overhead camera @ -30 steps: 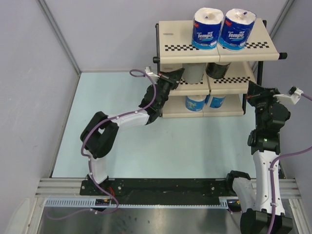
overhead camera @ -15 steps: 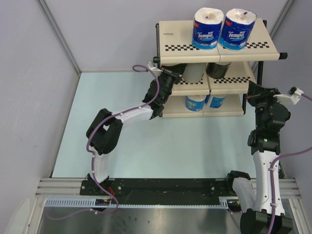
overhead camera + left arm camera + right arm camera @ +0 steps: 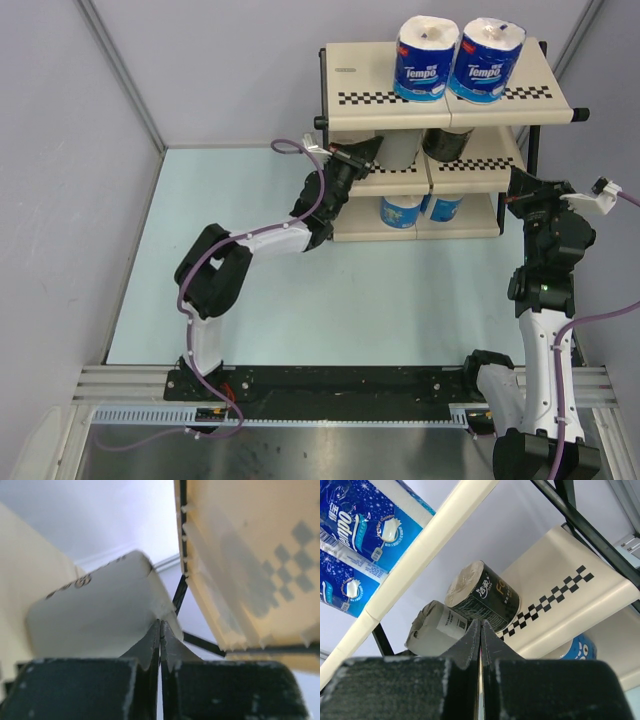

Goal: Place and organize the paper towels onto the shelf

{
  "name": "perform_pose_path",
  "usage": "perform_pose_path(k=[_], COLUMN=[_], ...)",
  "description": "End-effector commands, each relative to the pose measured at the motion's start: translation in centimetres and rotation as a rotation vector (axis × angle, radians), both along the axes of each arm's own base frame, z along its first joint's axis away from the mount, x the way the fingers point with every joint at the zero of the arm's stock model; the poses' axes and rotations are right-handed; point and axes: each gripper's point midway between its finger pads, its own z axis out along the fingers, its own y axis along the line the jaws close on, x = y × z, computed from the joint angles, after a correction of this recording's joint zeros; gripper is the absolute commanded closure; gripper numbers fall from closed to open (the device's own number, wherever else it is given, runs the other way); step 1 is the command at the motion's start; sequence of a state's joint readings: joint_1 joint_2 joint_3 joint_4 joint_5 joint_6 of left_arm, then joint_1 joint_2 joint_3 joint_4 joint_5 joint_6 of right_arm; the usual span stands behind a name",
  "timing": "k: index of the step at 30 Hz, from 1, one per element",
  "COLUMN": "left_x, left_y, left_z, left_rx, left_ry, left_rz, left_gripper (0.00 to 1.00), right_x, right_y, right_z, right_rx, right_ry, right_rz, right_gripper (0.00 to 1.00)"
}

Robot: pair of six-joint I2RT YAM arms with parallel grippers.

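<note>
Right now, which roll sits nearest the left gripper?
The grey roll on the middle tier, right beside the left gripper; the dark-wrapped roll and blue Tempo rolls sit farther off.

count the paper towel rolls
6: two blue rolls on the top tier, a grey roll and a dark roll on the middle, two blue rolls on the bottom; others may be hidden.

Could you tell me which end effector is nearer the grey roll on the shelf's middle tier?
Left. The left end effector sits shut right beside the grey roll, at its left; the right end effector is off the right end of the shelf, beyond the dark roll.
</note>
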State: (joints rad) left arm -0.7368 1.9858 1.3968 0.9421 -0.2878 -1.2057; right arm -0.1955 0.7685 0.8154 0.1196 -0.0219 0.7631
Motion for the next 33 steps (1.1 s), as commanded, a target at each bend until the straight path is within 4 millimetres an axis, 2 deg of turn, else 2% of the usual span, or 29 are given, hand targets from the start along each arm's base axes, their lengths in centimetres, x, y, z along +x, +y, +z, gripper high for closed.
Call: perform_pose_path(k=[1, 2, 5, 11, 12, 13, 14, 15, 16, 17, 18, 20, 21, 23, 24, 25, 26, 27, 28, 30, 31, 33], left_x=[-2.5, -3.0, -3.8, -7.3, -7.8, -8.9, -9.4, -10.0, -10.9, -11.2, -11.6, -12.6, -12.8, -13.1, -13.2, -13.1, -13.1, -13.1, -12.9, -12.7, -12.4, -12.0], left_y=[1.5, 2.2, 3.6, 6.2, 6.4, 7.2, 7.3, 7.8, 8.5, 8.8, 9.2, 10.1, 10.5, 11.4, 11.9, 12.4, 12.7, 13.1, 13.6, 14.3, 14.9, 15.7], left_z=[1.6, 2.7, 2.8, 3.8, 2.3, 3.4, 2.7, 1.0, 1.4, 0.5, -1.5, -2.3, -3.8, -5.2, -5.8, -6.2, -7.2, -7.1, -7.6, -8.4, -8.8, -9.6], left_rx=[-0.014, -0.027, -0.022, 0.004, 0.044, 0.042, 0.067, 0.107, 0.115, 0.142, 0.188, 0.232, 0.293, 0.372, 0.421, 0.452, 0.5, 0.545, 0.576, 0.654, 0.682, 0.764], left_ry=[-0.054, -0.073, -0.087, -0.141, -0.121, -0.145, -0.134, -0.112, -0.121, -0.1, -0.074, -0.066, -0.048, -0.005, -0.006, 0.001, 0.023, 0.004, 0.014, 0.019, 0.028, 0.033], left_rz=[-0.046, -0.046, -0.043, -0.073, -0.077, -0.079, -0.088, -0.087, -0.084, -0.085, -0.08, -0.076, -0.06, -0.039, -0.022, 0.002, 0.01, 0.031, 0.057, 0.09, 0.121, 0.161], left_gripper=[1.0, 0.99, 0.95, 0.93, 0.93, 0.91, 0.9, 0.89, 0.89, 0.86, 0.85, 0.8, 0.77, 0.68, 0.66, 0.65, 0.61, 0.58, 0.49, 0.38, 0.27, 0.18], right_x=[-0.4, -0.3, -0.6, -1.0, -1.1, -1.1, -1.4, -1.5, -1.5, -1.5, -1.5, -1.5, -1.4, -1.3, -1.1, -0.9, -0.8, -0.7, -0.6, -0.5, -0.5, -0.4], right_y=[-0.2, -0.3, -0.2, 0.3, 0.5, 0.7, 0.9, 0.9, 0.4, 0.0, -0.3, -1.3, -1.6, -2.6, -2.8, -3.3, -3.4, -3.4, -3.3, -3.1, -2.8, -2.6], right_z=[0.6, 0.5, 0.6, 0.8, 0.9, 0.6, 0.8, 0.7, 0.0, -0.3, -0.5, -1.4, -1.2, -2.2, -2.2, -2.5, -2.5, -2.6, -2.6, -2.5, -2.4, -2.3], right_rx=[-0.026, -0.026, -0.032, -0.056, -0.062, -0.066, -0.074, -0.072, -0.061, -0.056, -0.049, -0.039, -0.044, -0.038, -0.034, -0.025, -0.017, -0.003, 0.003, 0.01, 0.016, 0.016], right_ry=[-0.019, -0.016, -0.018, -0.024, -0.025, -0.017, -0.018, -0.01, 0.026, 0.046, 0.073, 0.132, 0.144, 0.2, 0.212, 0.232, 0.236, 0.238, 0.239, 0.233, 0.228, 0.226], right_rz=[-0.019, -0.019, -0.017, 0.011, 0.016, 0.033, 0.036, 0.035, 0.012, -0.004, -0.019, -0.053, -0.064, -0.09, -0.089, -0.085, -0.08, -0.073, -0.06, -0.046, -0.029, -0.015], right_gripper=[1.0, 1.0, 1.0, 1.0, 1.0, 1.0, 1.0, 1.0, 1.0, 1.0, 1.0, 1.0, 0.91, 0.76, 0.69, 0.57, 0.53, 0.49, 0.47, 0.44, 0.43, 0.41])
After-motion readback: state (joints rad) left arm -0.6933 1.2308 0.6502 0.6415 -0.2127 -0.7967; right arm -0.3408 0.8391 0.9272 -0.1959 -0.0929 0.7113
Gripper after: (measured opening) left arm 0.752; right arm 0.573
